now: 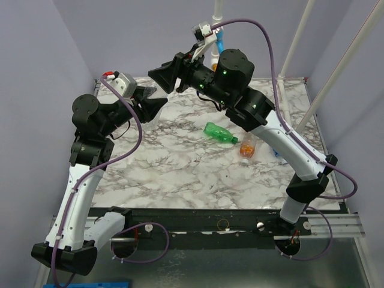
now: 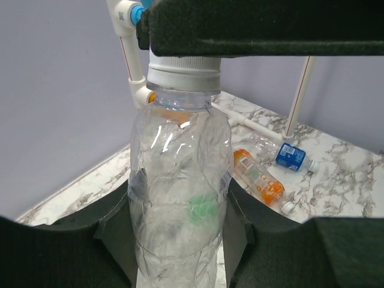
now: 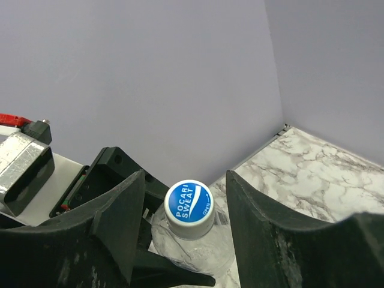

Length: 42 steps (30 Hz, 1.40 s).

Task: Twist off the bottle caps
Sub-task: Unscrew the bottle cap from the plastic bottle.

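A clear crumpled bottle (image 2: 180,192) stands upright between the black fingers of my left gripper (image 2: 180,210), which is shut on its body. Its white cap (image 3: 189,207), with a blue printed top, is on the neck. My right gripper (image 3: 187,192) hangs over it, open, one finger (image 3: 120,222) on each side of the cap with a gap to both. A green bottle (image 1: 221,133) and an orange bottle (image 1: 246,148) lie on the marble table (image 1: 180,168). The bottle with the blue label (image 2: 291,156) lies beside the orange one (image 2: 258,177).
A white pipe frame (image 1: 219,18) with blue fittings rises at the back of the table, close behind the right arm. Purple walls close in the left and back sides. The right arm reaches across above the lying bottles.
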Tool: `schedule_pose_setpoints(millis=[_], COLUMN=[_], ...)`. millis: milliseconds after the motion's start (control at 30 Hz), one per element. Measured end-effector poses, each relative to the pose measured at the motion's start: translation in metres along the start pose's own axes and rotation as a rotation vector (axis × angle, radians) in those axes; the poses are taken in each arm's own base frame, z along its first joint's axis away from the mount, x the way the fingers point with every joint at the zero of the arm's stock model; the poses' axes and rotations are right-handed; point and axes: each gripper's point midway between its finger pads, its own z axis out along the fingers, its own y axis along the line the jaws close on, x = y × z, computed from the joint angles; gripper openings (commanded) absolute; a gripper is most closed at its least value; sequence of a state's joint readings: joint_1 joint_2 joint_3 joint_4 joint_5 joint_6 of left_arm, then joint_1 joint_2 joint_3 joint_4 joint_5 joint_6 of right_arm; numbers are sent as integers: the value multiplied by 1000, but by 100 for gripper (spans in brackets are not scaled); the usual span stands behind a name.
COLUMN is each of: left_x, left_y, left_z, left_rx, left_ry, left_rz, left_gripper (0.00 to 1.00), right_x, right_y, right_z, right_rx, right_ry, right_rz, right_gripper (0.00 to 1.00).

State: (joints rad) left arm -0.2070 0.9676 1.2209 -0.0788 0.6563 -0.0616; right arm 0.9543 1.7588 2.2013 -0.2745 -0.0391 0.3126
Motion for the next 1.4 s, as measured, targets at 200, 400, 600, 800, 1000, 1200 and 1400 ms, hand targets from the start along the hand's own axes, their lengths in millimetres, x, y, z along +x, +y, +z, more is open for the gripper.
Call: schedule_pose_setpoints(millis=[200,400,600,800,1000,1200,1400], left_x=[2,2,2,0,-6,-7,-17], left_y=[-1,-4,-8,-12,-16,-19,-40], left_z=[0,0,1,0,0,0,-3], left_rx=[1,11,23,40,52,65,169], left_ry=[6,6,7,4,-5,-8,-20], left_rz=[-11,-33,-58,-82,-105,-115,-142], left_gripper=[0,0,0,0,0,0,0], right_x=[-1,0,3,6,7,6,-2], right_y=[1,1,0,-1,-2,3,22], right_z=[1,2,4,7,8,8,-11], right_rx=[-3,-2,1,2,0,-27,-161], right_ry=[-8,-6,-2,1,-1,-5,-6], right_rz=[11,20,25,29,21,14,-22], right_gripper=[70,69,64,37,1,1,0])
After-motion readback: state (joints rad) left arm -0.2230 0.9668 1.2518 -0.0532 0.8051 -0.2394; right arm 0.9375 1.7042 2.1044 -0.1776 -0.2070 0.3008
